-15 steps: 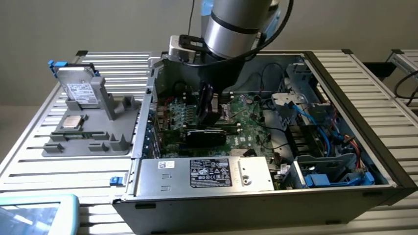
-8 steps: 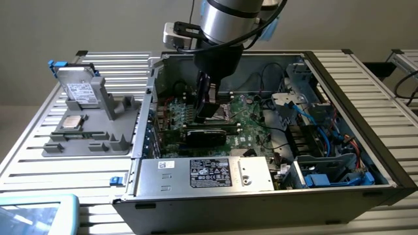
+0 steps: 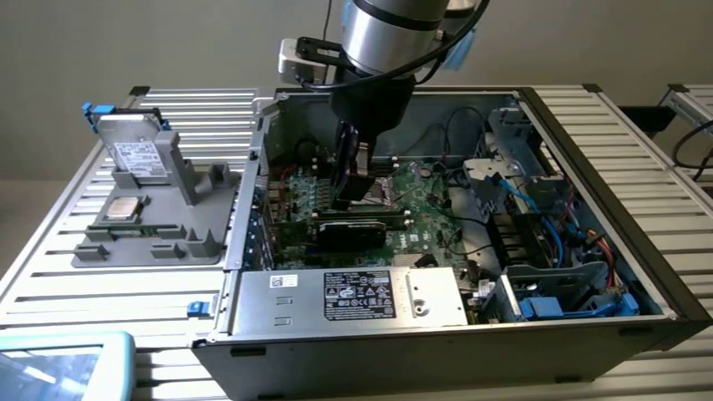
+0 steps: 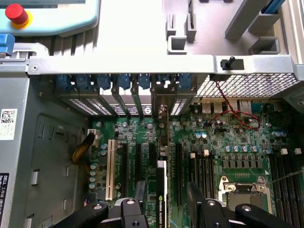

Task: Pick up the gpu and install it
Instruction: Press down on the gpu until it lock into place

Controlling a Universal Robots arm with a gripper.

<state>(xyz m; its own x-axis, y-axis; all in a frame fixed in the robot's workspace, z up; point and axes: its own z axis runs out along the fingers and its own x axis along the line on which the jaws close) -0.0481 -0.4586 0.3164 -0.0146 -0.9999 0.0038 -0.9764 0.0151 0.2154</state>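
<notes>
The gpu (image 3: 354, 230) is a thin black card standing on edge in a slot of the green motherboard (image 3: 429, 209), inside the open computer case (image 3: 446, 334). In the wrist view the gpu (image 4: 162, 183) is seen edge-on, its end running toward the rear slot brackets. My gripper (image 3: 354, 196) hangs at a slight tilt over the card. In the wrist view the gripper (image 4: 166, 197) straddles it, one black finger (image 4: 140, 190) on each side. A gap shows between each finger and the card, so the gripper is open and holds nothing.
A grey fixture (image 3: 156, 246) on the exterior view's left carries a silver hard drive (image 3: 139, 154) and a processor chip (image 3: 123, 209). The power supply (image 3: 346, 296) lies along the case's near wall and a drive cage with blue cables (image 3: 552, 276) fills its right. An empty processor socket (image 4: 244, 187) sits beside the card.
</notes>
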